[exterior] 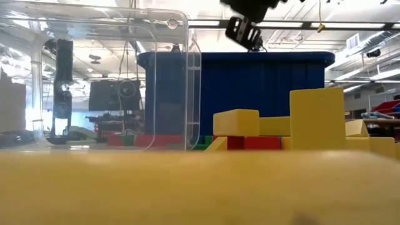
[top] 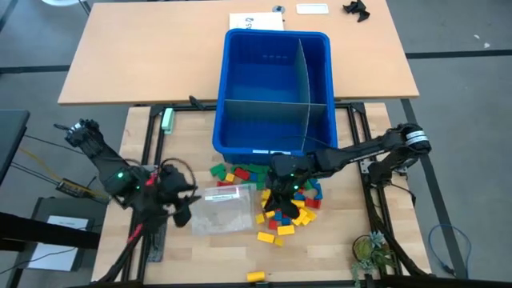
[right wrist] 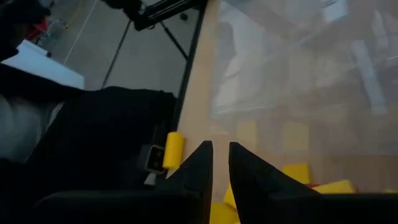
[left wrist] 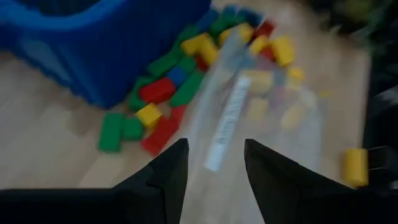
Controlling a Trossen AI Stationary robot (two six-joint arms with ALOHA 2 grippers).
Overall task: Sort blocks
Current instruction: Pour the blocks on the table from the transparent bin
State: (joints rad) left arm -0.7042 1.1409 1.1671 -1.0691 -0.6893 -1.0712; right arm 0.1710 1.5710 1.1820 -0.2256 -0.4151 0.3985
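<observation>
Nearest the front desk edge, one yellow block [top: 256, 276] lies alone, well apart from the rest. Behind it sits the clear tub [top: 224, 210], empty as far as can be seen, probably set there to receive one colour.

Left hand [top: 182, 205] is just beside the tub's left edge. In the left wrist view its fingers [left wrist: 166, 176] stand apart with nothing between them, the tub ahead; likely there to steady or shift it.

Right of the tub, the blocks [top: 286, 210] lie heaped on the desk, spilling toward the bin. Right hand [top: 276, 192] hangs over the heap, fingers [right wrist: 198, 163] nearly together, a narrow gap, no block seen gripped.

Farthest, the blue bin [top: 274, 92], divided into compartments, shows none of the blocks inside; sorting seems barely begun.
</observation>
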